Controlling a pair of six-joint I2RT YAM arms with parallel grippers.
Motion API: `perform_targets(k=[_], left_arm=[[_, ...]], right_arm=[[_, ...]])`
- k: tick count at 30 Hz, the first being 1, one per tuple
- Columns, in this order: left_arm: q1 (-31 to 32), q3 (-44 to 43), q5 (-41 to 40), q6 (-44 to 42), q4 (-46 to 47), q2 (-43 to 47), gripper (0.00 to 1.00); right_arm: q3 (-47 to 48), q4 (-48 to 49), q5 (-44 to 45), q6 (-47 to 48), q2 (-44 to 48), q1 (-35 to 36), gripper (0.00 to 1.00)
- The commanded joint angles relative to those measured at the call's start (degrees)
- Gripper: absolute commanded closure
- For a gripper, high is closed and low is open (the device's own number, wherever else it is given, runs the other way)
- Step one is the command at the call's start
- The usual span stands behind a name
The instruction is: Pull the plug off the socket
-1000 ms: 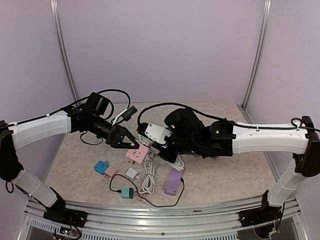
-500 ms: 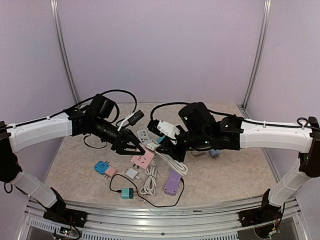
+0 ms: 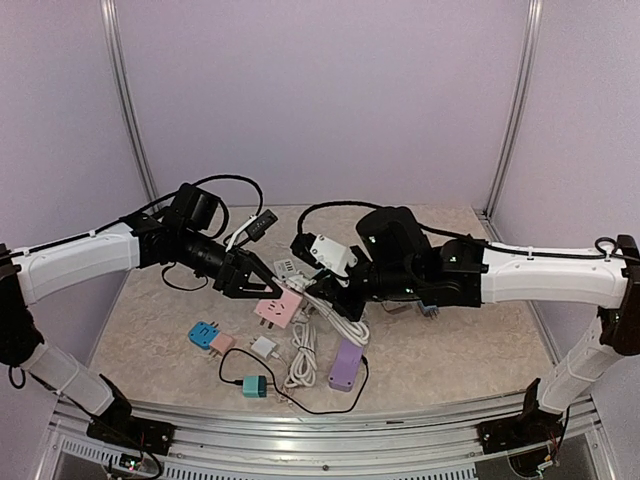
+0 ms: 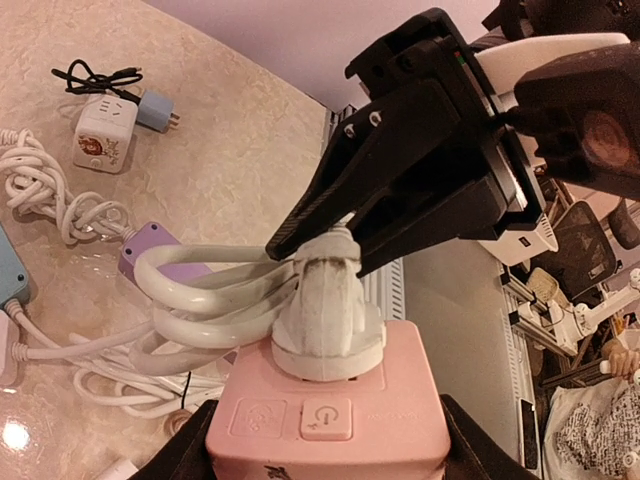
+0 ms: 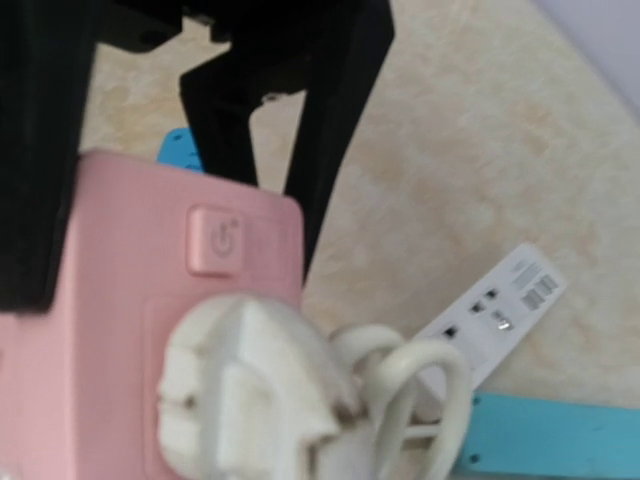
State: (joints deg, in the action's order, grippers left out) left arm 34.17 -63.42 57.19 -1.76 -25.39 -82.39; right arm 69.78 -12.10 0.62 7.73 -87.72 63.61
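Plug [image 4: 325,312] (white, in pink socket [image 4: 330,428]) tight in right gripper [image 3: 317,297]; socket tight in left gripper [image 3: 267,293].

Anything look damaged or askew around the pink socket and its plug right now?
Nothing stands out. The white plug sits square and fully seated in the pink socket, which the left claw holds; the right claw pinches the plug's top. Its cable loops beside it.

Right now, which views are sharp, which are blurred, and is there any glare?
Top external view: even light, sharp, only soft shadows on the table. Left wrist view: socket and plug sharp, one small glare spot on the table at lower left. Right wrist view: too close, so plug and socket look soft and blurred.
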Motion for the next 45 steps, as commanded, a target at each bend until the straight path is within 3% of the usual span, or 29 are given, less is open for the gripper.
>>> perform_targets(k=[1,12,18,24,32,40,45], left_arm=[[-3.7,0.7,1.2,2.8,3.3,0.1,1.00],[-5.3,0.3,0.1,4.7,3.2,-2.1,1.00],[-2.5,1.3,0.6,2.0,3.6,0.8,1.00],[4.5,0.3,-5.7,-4.4,-0.9,1.5,1.00],[5.2,0.4,-6.2,-4.7,-0.8,2.2,1.00],[1.1,0.5,-3.8,-1.1,1.3,1.8,1.00],[-2.2,0.3,-1.9,2.2,2.6,0.1,1.00]], right_arm=[[2.1,4.4,7.9,2.4,2.4,4.4,1.00],[4.4,3.6,13.4,3.1,1.3,6.7,1.00],[2.7,5.5,3.9,-2.2,3.8,1.5,1.00],[0.5,7.8,-6.3,-7.1,6.4,-4.4,1.00],[-0.6,8.5,-8.9,-7.6,6.7,-5.9,1.00],[-1.8,8.8,-4.5,-4.9,6.8,-3.9,1.00],[-1.9,8.7,4.4,-1.1,6.4,0.4,1.00]])
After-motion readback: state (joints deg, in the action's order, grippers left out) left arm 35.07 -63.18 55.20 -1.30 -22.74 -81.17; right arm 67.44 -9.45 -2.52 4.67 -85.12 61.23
